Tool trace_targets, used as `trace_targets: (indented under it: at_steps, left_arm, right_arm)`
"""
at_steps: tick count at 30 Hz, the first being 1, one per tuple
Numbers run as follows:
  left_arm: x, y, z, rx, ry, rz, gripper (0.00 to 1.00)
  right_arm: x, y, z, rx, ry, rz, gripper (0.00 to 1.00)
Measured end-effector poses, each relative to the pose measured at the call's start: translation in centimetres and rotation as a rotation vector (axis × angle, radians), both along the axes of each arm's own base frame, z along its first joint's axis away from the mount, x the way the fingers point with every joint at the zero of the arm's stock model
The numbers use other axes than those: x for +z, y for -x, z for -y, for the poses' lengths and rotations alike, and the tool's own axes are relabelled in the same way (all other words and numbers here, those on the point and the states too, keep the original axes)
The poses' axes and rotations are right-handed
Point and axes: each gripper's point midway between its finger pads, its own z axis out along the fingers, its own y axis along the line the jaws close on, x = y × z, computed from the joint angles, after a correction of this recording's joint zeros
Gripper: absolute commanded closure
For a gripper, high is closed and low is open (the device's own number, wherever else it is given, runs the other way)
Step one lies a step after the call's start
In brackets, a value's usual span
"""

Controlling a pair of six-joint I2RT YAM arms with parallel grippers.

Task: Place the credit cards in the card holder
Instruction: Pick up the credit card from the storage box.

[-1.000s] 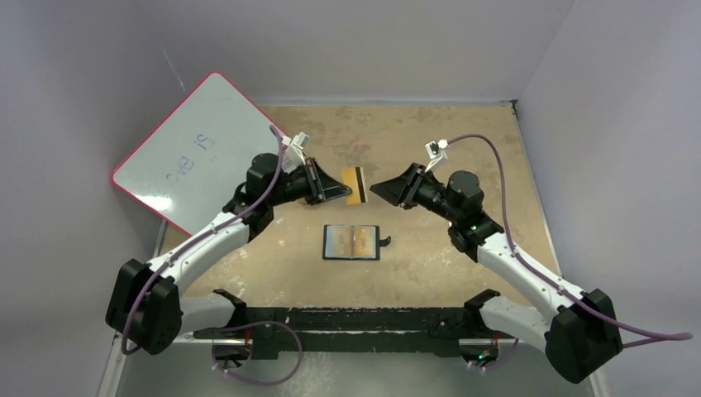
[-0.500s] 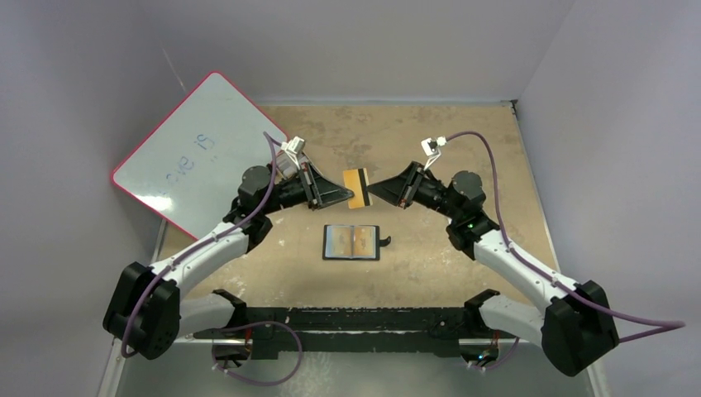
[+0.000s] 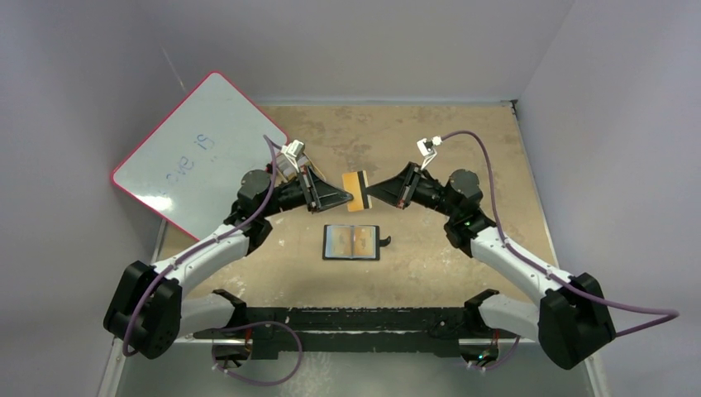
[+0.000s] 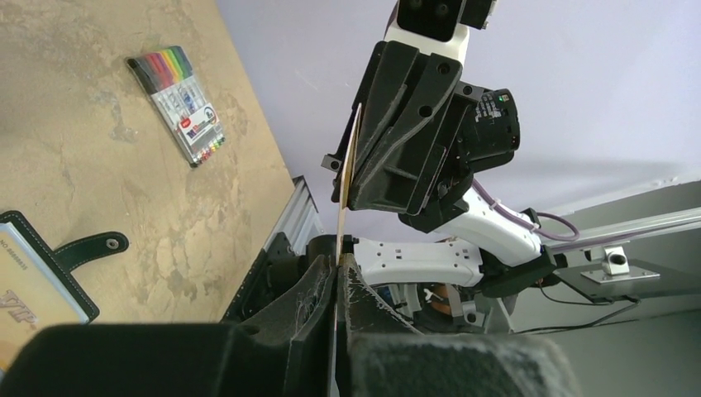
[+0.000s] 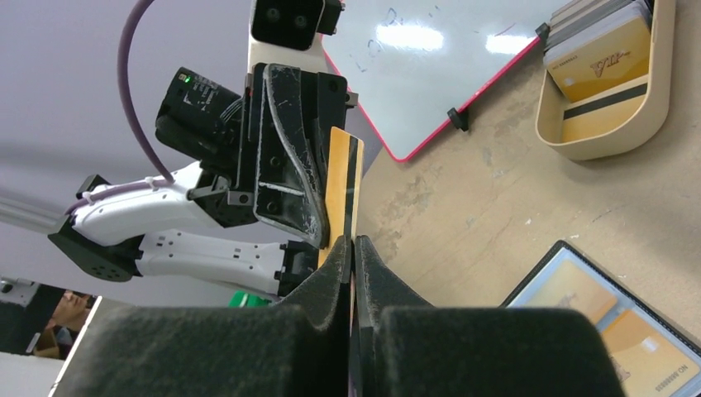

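Handover mid-air, card not in holder yet.
My L pincer [image 3: 347, 197] and R pincer [image 3: 369, 195] both pinch one card [image 3: 355, 181], held off the bench above its centre. Holder [image 3: 352, 242] lies open nearer the near edge w/ gold showing in its slots, so part done. Tray [image 5: 595, 151] by the whiteboard [image 5: 430, 66] holds more cards [image 5: 597, 62]; I'd judge several left, incl. this one.

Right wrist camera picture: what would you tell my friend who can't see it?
Two black claws, the right claw at the bottom and the left claw facing it, both pinch one upright gold credit card with a black stripe. Behind are a pink-edged whiteboard, a beige tray of cards, and the open card holder with gold cards inside.
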Motion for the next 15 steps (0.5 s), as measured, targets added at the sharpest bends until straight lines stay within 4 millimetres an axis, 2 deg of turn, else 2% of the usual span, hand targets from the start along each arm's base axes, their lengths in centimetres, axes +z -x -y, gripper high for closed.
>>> trace_targets:
  at_steps: [3, 5, 10, 15]
  left_arm:
    - [-0.1, 0.0, 0.0, 0.001, -0.004, -0.001, 0.68]
    - [-0.8, -0.1, -0.1, 0.007, -0.026, -0.016, 0.59]
    - [-3.9, -1.3, -0.7, 0.071, -0.197, -0.054, 0.53]
    - [-7.0, -2.9, -2.6, 0.181, -0.417, -0.055, 0.52]
  right_arm:
    - [0.0, 0.1, 0.0, 0.001, -0.004, 0.001, 1.0]
    - [-0.4, 0.2, 0.1, -0.002, -0.002, -0.008, 1.0]
    - [-2.4, 0.5, 0.6, -0.025, 0.026, -0.062, 1.0]
    - [-4.2, -0.6, 1.2, -0.105, 0.069, -0.119, 1.0]
